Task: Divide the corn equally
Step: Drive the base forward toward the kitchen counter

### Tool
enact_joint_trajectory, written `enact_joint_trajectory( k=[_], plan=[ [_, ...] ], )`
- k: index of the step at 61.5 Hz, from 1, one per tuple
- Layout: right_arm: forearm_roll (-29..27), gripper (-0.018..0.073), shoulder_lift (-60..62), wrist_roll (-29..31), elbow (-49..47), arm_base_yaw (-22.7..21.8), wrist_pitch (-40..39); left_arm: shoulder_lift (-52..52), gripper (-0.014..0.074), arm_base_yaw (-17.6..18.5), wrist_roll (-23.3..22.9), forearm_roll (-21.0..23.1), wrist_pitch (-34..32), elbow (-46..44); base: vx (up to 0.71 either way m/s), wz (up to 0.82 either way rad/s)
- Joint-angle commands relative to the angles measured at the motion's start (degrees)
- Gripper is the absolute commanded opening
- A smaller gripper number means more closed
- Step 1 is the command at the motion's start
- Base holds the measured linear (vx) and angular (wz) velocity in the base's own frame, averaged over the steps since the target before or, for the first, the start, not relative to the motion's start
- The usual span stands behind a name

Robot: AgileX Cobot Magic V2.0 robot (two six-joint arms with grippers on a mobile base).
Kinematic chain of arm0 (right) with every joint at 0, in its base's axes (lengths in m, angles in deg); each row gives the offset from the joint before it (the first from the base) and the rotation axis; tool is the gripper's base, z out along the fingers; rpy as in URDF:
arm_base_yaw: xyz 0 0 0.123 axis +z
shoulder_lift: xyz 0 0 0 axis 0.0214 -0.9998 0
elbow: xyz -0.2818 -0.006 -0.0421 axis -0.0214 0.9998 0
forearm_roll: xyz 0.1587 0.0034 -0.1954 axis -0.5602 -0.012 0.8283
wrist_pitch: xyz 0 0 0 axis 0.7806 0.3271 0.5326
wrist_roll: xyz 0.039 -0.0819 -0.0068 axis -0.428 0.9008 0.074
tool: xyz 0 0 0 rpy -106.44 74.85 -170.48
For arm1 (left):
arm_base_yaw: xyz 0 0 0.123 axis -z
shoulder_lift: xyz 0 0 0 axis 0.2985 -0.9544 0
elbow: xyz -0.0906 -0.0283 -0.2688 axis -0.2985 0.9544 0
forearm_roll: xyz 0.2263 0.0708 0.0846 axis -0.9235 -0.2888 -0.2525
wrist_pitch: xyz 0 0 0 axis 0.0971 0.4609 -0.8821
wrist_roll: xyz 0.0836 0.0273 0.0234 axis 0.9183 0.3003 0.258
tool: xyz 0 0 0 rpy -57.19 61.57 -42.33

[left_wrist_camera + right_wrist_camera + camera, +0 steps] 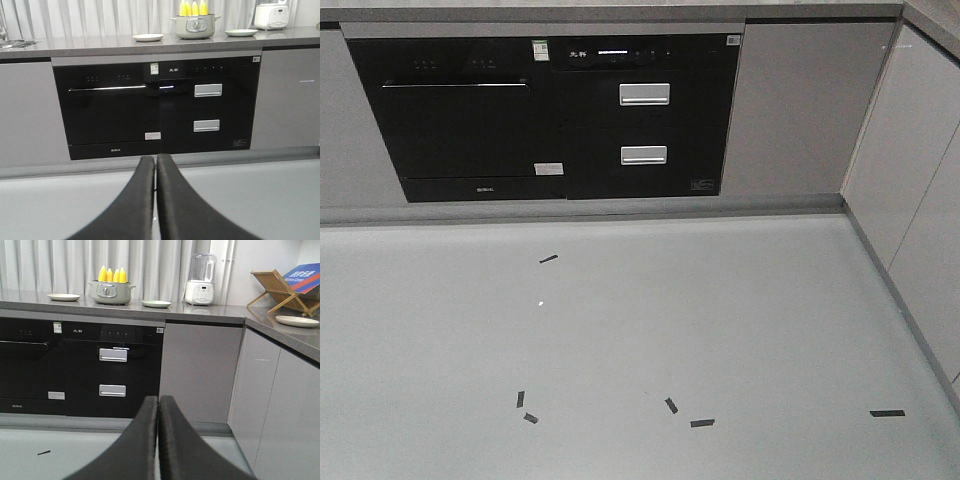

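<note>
Yellow corn [193, 8] cobs stand upright in a grey-green pot [195, 26] on the far countertop, with only their tips showing. The right wrist view shows the same corn [112, 275] in that pot [111, 292]. A white plate [148, 37] lies left of the pot and a pale green plate [241, 32] lies right of it. My left gripper [155, 161] is shut with nothing between its black fingers, low and well short of the counter. My right gripper [158, 401] is likewise shut and empty. No gripper shows in the front view.
Black built-in appliances [545, 115] fill the cabinet front below the counter [200, 314]. A white blender [200, 280], a wooden rack [280, 287] and another plate [297, 321] stand at the counter's right end. Grey cabinets [920, 180] wall the right side. Black tape marks [702, 423] dot the floor.
</note>
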Motion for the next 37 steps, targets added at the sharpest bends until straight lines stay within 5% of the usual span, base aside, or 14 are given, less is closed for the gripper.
enact_joint_trajectory(
  k=[1, 37],
  plan=[
    [0.56, -0.0004, 0.35, 0.15, 0.43, -0.38, -4.15, 0.95, -0.0007, 0.34, -0.28, 0.18, -4.35, 0.19, 0.01, 0.0],
    [0.56, -0.0004, 0.35, 0.15, 0.43, -0.38, -4.15, 0.95, -0.0007, 0.34, -0.28, 0.18, -4.35, 0.19, 0.03, 0.01]
  ],
)
